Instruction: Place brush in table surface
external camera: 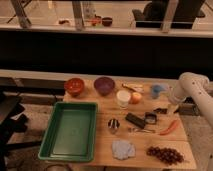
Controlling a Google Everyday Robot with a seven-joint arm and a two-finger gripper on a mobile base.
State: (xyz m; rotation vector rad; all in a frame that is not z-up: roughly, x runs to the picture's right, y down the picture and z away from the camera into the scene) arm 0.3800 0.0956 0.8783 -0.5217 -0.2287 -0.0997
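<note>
The brush [150, 118] is a small dark squarish block with a paler grey middle. It rests on the light wooden slatted table surface [105, 107], right of centre. My white arm [192, 86] reaches in from the right edge. My gripper [161, 110] is a dark shape just above and to the right of the brush, close to it and low over the table. I cannot tell whether it touches the brush.
A green tray [67, 145] fills the table's left. At the back stand a red bowl [74, 86], a purple bowl [104, 85], a white cup [123, 97], an orange fruit [135, 97] and a blue cup [157, 90]. Near the brush lie a black bar [135, 120], a thin utensil [141, 130], a carrot [170, 127], grapes [165, 155] and a grey cloth [122, 149].
</note>
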